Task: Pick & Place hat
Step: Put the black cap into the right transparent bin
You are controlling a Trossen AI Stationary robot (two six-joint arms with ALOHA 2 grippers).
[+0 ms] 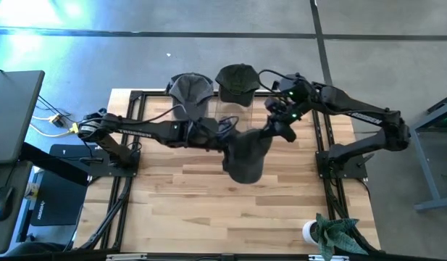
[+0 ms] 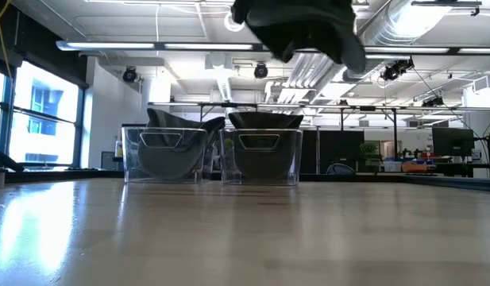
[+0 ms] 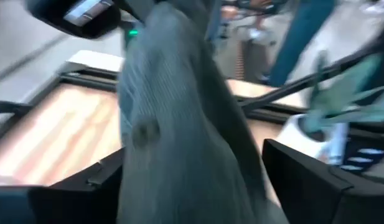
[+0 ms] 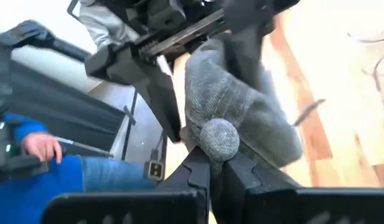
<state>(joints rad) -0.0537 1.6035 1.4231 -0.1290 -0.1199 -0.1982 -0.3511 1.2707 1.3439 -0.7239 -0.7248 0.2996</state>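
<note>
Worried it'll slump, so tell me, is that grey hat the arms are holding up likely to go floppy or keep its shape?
Probably floppy: the grey hat hangs in soft folds below the right gripper, which is pinched near its top button. It looks light, being carried high above the table. With the left gripper open around it, it may swing.

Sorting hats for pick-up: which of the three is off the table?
The dark grey hat pinched by the right gripper; the other two sit in clear bins.

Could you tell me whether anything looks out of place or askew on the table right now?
Only the dark hat: it hangs crumpled above the table's middle, pinched by the right gripper while the left gripper's fingers stand open beside it. The two hats in the clear bins at the far edge sit tidily.
</note>
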